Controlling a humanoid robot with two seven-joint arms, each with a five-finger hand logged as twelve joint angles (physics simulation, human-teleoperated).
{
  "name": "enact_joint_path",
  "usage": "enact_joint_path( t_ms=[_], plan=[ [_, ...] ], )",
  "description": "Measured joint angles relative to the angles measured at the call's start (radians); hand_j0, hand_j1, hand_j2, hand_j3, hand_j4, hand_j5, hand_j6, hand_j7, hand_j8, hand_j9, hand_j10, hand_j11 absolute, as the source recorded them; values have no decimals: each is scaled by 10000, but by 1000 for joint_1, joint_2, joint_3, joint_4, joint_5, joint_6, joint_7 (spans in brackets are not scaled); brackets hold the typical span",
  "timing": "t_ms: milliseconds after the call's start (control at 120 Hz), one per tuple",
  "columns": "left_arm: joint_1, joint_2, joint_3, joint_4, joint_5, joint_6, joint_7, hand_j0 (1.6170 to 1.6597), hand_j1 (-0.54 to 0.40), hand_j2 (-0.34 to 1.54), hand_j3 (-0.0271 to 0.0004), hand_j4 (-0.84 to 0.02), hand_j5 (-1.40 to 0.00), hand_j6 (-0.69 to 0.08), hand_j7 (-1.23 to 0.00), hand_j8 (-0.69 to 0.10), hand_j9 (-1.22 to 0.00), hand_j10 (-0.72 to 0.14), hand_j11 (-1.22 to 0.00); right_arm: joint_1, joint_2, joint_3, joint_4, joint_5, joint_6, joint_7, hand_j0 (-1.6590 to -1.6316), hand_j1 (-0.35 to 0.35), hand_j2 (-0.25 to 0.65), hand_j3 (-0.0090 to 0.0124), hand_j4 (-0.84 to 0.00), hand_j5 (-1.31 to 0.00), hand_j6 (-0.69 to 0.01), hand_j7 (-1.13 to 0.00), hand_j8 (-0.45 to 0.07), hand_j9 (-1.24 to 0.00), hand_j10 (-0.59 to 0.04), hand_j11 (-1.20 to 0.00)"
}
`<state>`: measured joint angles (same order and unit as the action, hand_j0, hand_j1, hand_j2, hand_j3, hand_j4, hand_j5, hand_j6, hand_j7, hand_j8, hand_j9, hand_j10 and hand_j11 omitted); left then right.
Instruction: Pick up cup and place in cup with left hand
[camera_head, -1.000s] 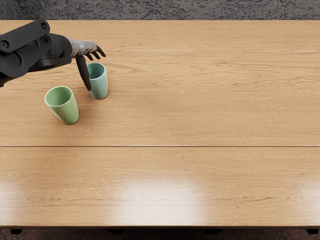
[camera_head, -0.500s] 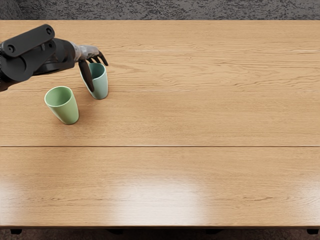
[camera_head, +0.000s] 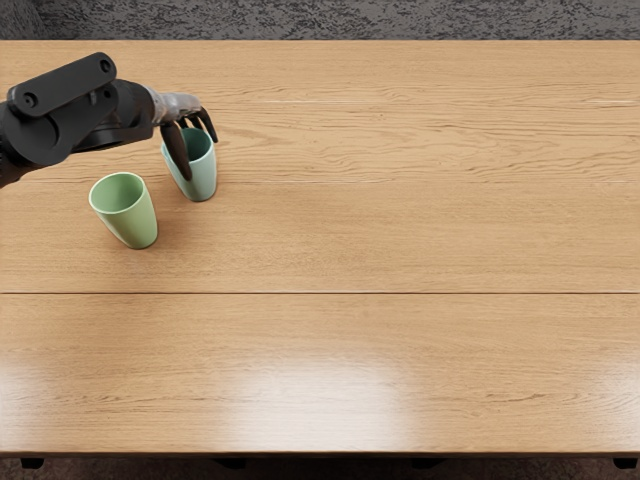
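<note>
"How did the left hand (camera_head: 177, 106) sit?"

"At eleven o'clock on the blue cup (camera_head: 205, 168); I couldn't tell whether it gripped; the cup stood upright on the table (camera_head: 400, 230)."

"And the careful way?"

"It needed an even hold first; then a straight lift, clear of the green cup (camera_head: 136, 218) at eight o'clock; then, probably, a centred, base-first lowering into that one."
</note>
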<state>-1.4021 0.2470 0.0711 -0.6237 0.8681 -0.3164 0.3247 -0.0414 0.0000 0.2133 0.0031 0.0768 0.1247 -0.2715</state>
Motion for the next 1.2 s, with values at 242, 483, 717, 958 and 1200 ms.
enact_joint_path(
  t_ms=[242,483,717,958,1200],
  plan=[
    [-30,2,1,-16,-16,-9,5,16570,-1412,2325,0,-4748,-6291,-3421,-6254,-2919,-6281,-4229,-6308,0,0,0,0,0,0,0,-16581,-3491,1,0,-7,-1,-11,0,-8,-1,-6,-1],
    [-75,77,1,-137,-49,-19,20,16572,-1401,2781,0,-4680,-6495,-3633,-6372,-3066,-6439,-4454,-6385,0,0,0,0,0,0,0,-16581,-3491,1,0,-7,-1,-11,0,-8,-1,-6,-1],
    [-124,179,0,-261,-90,-44,29,16574,-1487,2995,0,-4623,-6619,-3573,-6452,-3114,-6525,-4494,-6409,0,0,0,0,0,0,0,-16581,-3491,1,0,-7,-1,-10,0,-8,-1,-6,-1],
    [-172,269,0,-354,-151,-104,29,16579,-1691,3756,1,-4641,-6614,-3678,-6349,-3213,-6544,-4504,-6408,0,0,0,0,0,0,0,-16581,-3491,1,0,-7,-1,-10,0,-8,-1,-6,-1],
    [-217,363,0,-433,-214,-177,30,16575,-1554,3348,0,-4646,-6639,-3602,-6418,-3113,-6518,-4544,-6437,0,0,0,0,0,0,0,-16581,-3491,1,0,-7,-1,-10,0,-8,-1,-6,-1]
  ],
)
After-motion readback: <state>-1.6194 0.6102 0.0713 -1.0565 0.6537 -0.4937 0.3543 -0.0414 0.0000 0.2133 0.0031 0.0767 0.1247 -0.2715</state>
